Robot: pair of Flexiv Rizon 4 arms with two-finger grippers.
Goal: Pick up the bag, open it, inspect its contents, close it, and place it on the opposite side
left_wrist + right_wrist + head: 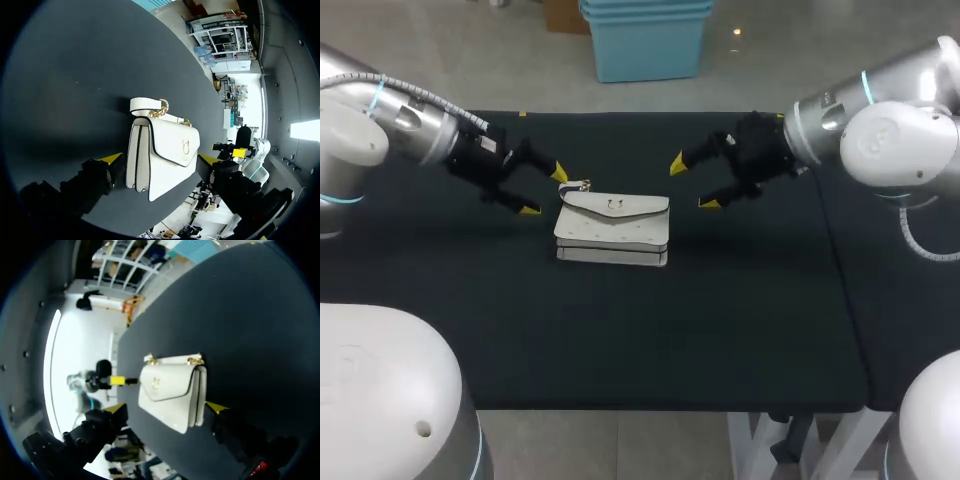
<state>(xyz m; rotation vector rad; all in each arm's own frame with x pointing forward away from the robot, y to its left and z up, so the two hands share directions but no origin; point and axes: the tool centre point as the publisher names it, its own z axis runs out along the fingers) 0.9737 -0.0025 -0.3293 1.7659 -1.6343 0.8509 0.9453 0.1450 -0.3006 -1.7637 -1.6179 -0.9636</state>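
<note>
1. Black table [720, 330] is doing the hosting, and the white bag [612, 228] is lying flat around its middle with the flap down, not lifted yet.
2. Left gripper [543, 191] is hovering just beside the bag's left end, fingers spread apart and holding nothing. Its wrist view is showing the bag straight ahead.
3. Right gripper [692, 183] is hanging near the right end, a bit further off, fingers also wide apart and empty.
4. So I'm reckoning we're sitting at the pick-up step. I'd be closing in on the bag's body from the ends, keeping the fingers low and level so it isn't sliding off across the surface.
5. Gold clasp [614, 206] is facing up on the flap, so I'd be leaving it uncovered, since one arm is probably needing it for the opening part.
6. Further back, the gold chain [582, 186] is bunching at the far left corner. I'd be steering the left fingers off it, since it's looking like a snag risk.
</note>
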